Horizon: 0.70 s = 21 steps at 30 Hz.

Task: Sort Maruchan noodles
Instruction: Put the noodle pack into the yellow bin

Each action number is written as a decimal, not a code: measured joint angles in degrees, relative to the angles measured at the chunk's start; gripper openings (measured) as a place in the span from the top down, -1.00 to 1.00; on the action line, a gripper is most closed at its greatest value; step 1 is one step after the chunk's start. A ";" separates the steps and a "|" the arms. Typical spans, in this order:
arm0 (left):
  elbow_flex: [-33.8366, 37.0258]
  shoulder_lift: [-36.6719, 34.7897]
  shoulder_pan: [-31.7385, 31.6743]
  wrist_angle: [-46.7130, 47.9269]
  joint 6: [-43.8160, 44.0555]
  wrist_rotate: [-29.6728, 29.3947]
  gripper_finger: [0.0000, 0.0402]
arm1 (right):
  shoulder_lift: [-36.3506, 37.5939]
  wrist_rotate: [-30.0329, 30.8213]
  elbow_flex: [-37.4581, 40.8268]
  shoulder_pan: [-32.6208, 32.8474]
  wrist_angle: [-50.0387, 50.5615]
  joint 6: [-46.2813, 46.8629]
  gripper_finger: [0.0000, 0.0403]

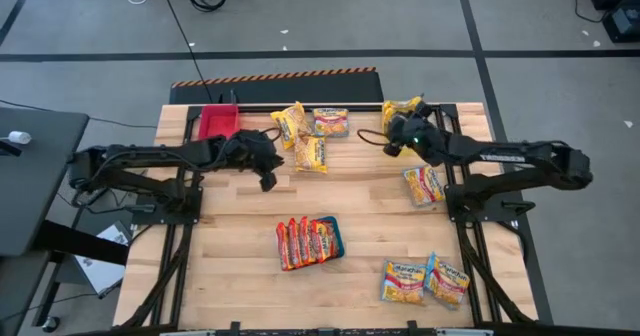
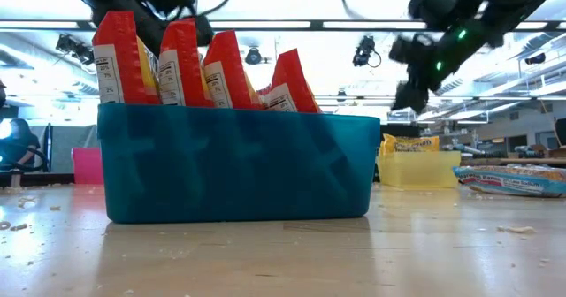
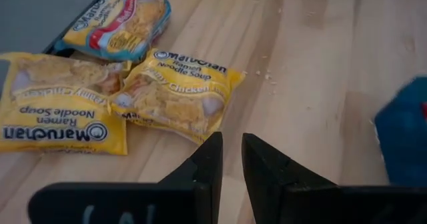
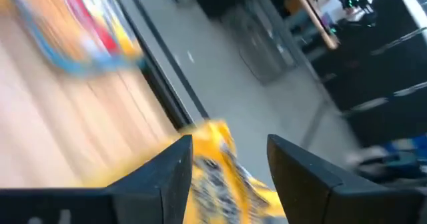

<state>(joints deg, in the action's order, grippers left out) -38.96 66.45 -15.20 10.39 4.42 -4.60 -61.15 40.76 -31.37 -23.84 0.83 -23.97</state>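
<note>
Maruchan noodle packets lie scattered. Two yellow ones [image 3: 177,94] [image 3: 57,104] and a blue-trimmed one [image 3: 120,24] lie flat near the table's far edge, just ahead of my left gripper [image 3: 230,151], which hovers shut over bare wood [image 1: 268,174]. Several red-orange packets [image 2: 195,63] stand on edge in the teal tray [image 2: 239,169]. My right gripper [image 4: 230,151] is open in the air above the yellow bin [image 2: 416,169] at the far right [image 1: 395,136]. A yellow packet [image 4: 220,167] shows blurred beyond its fingers, and one sticks up out of the bin [image 2: 409,144].
A red bin [image 1: 218,121] stands at the far left corner. One more packet [image 1: 425,184] lies under the right arm, and two [image 1: 405,281] [image 1: 447,279] lie near the near right corner. The teal tray [image 1: 335,238] sits mid-table. Bare wood lies at near left.
</note>
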 joint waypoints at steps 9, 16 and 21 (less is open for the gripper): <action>-0.07 13.20 -1.55 -11.05 8.23 4.41 0.32 | 5.46 0.60 -2.03 18.21 9.91 24.31 0.01; -2.06 21.12 -6.62 -11.33 21.34 0.18 -0.09 | 1.29 0.29 -4.80 26.96 12.49 31.96 0.01; -3.17 26.37 -7.61 -15.36 26.38 0.15 -0.14 | -2.21 0.25 -5.85 29.21 11.13 32.03 0.01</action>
<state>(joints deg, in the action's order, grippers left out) -42.13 92.82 -22.81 -4.97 30.81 -4.45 -63.36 41.01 -37.22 5.37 11.96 8.06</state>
